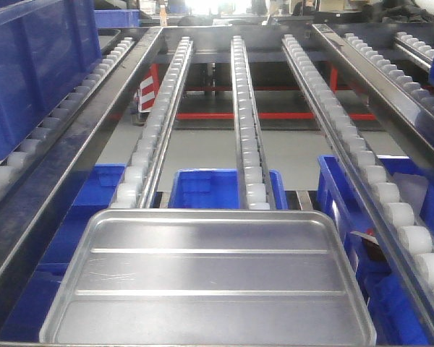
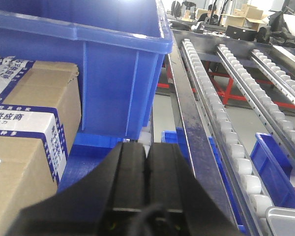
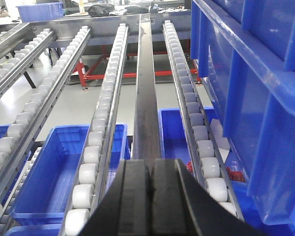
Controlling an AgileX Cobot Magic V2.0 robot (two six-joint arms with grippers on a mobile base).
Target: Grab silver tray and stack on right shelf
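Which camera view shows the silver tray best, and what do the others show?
The exterior front-facing view: the silver tray lies nearly whole, rim and both ridges plain. The left wrist view catches only a corner of the tray. The right wrist view shows only a small corner of it.

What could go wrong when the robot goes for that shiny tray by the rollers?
The silver tray seems to rest on the near end of the roller tracks, so a nudge might send it sliding. The left gripper and right gripper are shut; unopened, they would only push it.
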